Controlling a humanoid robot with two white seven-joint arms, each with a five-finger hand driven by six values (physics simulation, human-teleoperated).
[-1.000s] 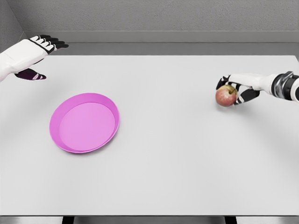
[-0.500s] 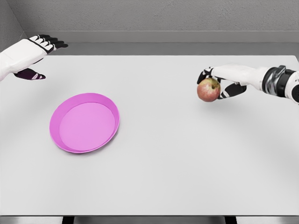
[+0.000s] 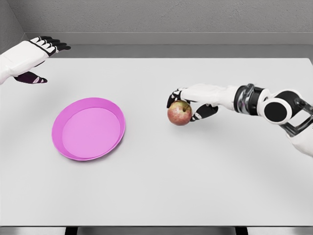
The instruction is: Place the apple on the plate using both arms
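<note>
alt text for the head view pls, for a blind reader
The right hand holds an apple over the middle of a white table, to the right of an empty pink plate. The left hand, open, hovers at the far left corner.

no text, label or number can be read on anything here

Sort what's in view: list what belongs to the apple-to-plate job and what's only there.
Belongs to the job:
- apple, held in the right hand
- pink plate, nothing on it
- left hand, open, at the far left corner

Only there:
- white table
- grey wall behind it
</note>
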